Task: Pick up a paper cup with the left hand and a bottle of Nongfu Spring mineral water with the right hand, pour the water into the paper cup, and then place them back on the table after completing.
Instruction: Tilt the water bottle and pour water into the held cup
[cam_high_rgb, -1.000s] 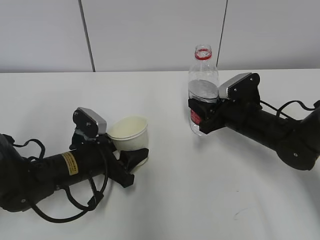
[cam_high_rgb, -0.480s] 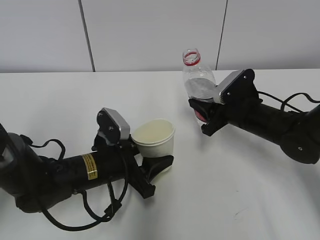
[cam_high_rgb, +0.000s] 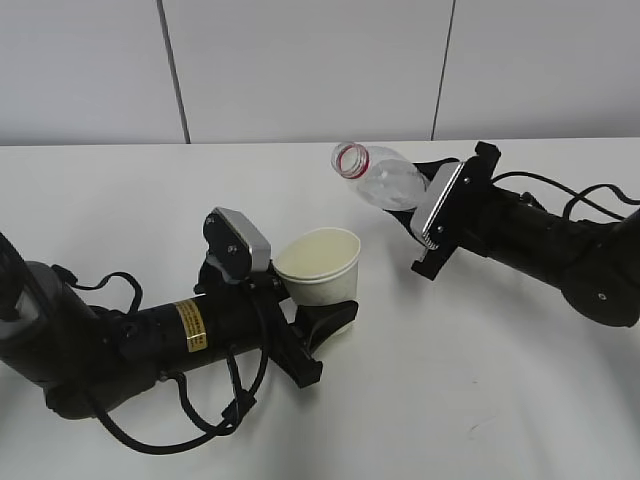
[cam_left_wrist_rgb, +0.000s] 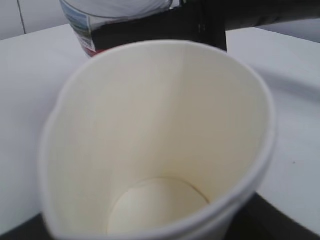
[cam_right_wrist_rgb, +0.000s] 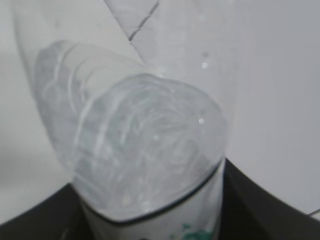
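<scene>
Slanted exterior view; two close wrist views

My fingers (cam_high_rgb: 420, 235) mostly hidden behind bottle (cam_high_rgb: 385, 183); its label unreadable, bottom cut off in right wrist view; cup (cam_left_wrist_rgb: 160, 145) base cropped.

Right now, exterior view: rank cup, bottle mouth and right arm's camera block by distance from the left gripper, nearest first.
1. Cup: held in the left gripper, just left of centre.
2. Bottle mouth: up and slightly right of the cup, tilted toward it.
3. Camera block: farther right, on the right arm beside the bottle.
</scene>
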